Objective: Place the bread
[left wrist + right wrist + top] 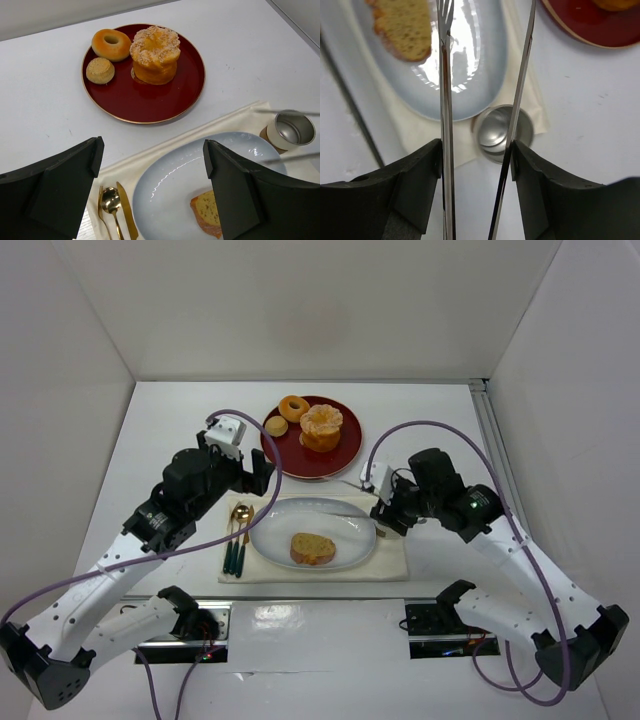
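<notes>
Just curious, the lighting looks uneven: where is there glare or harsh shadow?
Right wrist view: white glare on the pale plate; the tongs gleam too. Left wrist view: even light, the black fingers nearly featureless. Top view: only soft shadows.

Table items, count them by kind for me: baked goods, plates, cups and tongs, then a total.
Baked goods: 4 (bread, donut, biscuit, tall pastry)
Plates: 2 (red plate, pale blue plate)
Cups: 1 (metal cup)
Tongs: 1 (tongs)
Total: 8
</notes>
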You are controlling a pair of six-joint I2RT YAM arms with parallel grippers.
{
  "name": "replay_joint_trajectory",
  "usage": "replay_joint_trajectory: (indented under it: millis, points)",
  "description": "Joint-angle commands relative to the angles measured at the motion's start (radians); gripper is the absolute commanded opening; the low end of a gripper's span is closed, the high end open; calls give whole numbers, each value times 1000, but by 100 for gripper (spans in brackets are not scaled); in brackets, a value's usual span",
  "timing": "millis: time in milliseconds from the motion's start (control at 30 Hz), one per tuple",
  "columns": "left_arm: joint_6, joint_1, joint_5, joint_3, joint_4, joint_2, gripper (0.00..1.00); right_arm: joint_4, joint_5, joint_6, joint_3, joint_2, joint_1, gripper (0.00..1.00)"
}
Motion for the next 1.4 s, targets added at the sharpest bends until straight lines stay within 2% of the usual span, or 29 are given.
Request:
replay_joint_trajectory:
  millis: [0, 300, 400, 533, 800, 1033, 1367]
  points:
    - [10, -5, -13, -2, 54, -29, 100, 208, 96, 49, 49, -3, -60, 65]
    - [10, -5, -4, -2, 54, -38, 100, 543, 192, 119, 20, 135, -259, 63]
    - [10, -5, 7, -2, 54, -47, 100, 632, 176, 153, 2, 196, -417, 63]
    - [10, -5, 16, -2, 54, -57, 100, 713, 126, 191, -29, 302, -554, 63]
    - [1, -5, 35, -2, 54, -66, 100, 748, 34, 253, -49, 468, -707, 62]
    - [1, -5, 35, -2, 54, -66, 100, 736, 1, 294, -21, 606, -776, 62]
    - [1, -5, 44, -2, 54, -66, 100, 589, 1, 267, 49, 756, -827, 66]
